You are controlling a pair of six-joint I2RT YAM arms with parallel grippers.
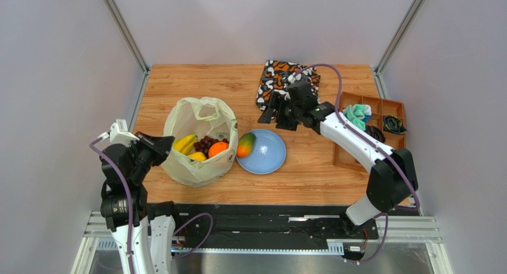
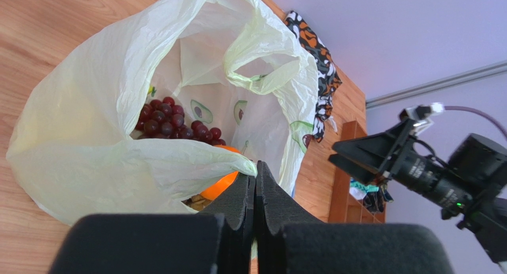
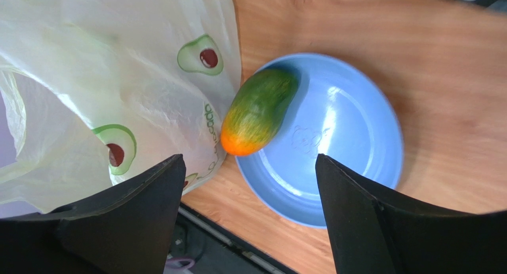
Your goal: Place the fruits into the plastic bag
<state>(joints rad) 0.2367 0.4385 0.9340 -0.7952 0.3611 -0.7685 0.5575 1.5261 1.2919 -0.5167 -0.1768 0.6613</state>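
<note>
The pale yellow-green plastic bag (image 1: 199, 116) lies open on the table and holds bananas (image 1: 185, 143), dark grapes (image 1: 205, 144), an orange (image 1: 218, 148) and a small yellow fruit (image 1: 197, 157). The red-green mango (image 1: 246, 144) lies on the left rim of the blue plate (image 1: 268, 152), against the bag. My left gripper (image 1: 168, 144) is shut on the bag's near rim (image 2: 196, 161). My right gripper (image 1: 275, 115) is open and empty, above and behind the plate; the mango (image 3: 259, 110) lies ahead of its fingers (image 3: 137, 214).
An orange-black-white patterned cloth bag (image 1: 284, 78) lies at the back, behind my right gripper. A brown wooden compartment tray (image 1: 372, 125) with cloth items stands at the right edge. Grey walls close in both sides.
</note>
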